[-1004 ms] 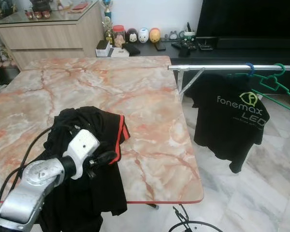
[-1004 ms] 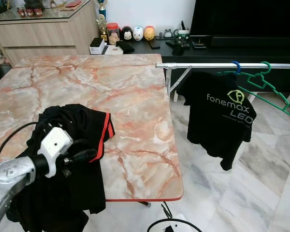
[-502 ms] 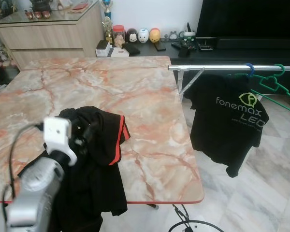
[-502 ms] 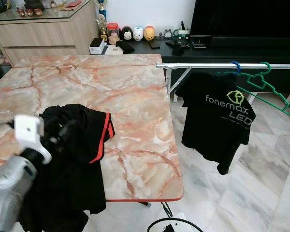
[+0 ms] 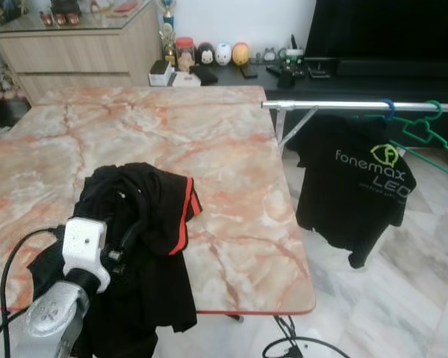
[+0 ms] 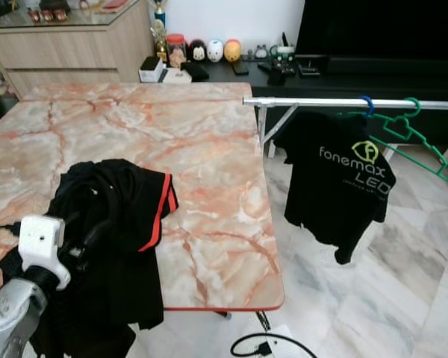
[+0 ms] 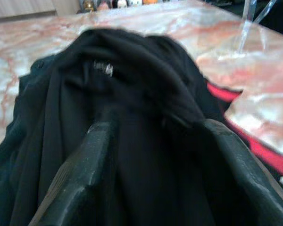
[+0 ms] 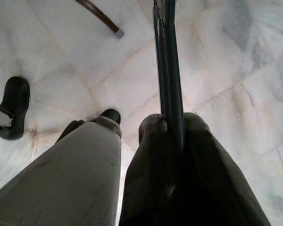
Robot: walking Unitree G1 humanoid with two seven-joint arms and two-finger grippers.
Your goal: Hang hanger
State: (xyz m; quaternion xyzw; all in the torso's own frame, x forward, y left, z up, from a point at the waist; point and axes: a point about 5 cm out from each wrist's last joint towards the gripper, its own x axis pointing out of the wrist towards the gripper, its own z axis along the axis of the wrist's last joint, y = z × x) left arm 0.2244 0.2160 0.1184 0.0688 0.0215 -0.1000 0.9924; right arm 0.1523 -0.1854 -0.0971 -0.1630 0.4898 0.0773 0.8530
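**Soft garment under the left gripper, thin hanger pinched in the right**

Your left gripper (image 7: 153, 155) has its fingers spread wide over the black garment (image 5: 138, 216) heaped at the marble table's (image 5: 231, 149) seven-o'clock edge. Expect limp, slippery cloth; take a thick fold near the collar. Your right gripper (image 8: 172, 141) is clamped on a dark, thin hanger (image 8: 167, 56), probably light and stiff. The rail (image 5: 358, 105) lies at two o'clock.

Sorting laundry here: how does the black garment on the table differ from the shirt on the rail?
The black garment lies crumpled on the marble table, spilling over its near edge; the fonemax shirt hangs spread from the rail. The garment shows red trim, the shirt a printed logo. Both are black.
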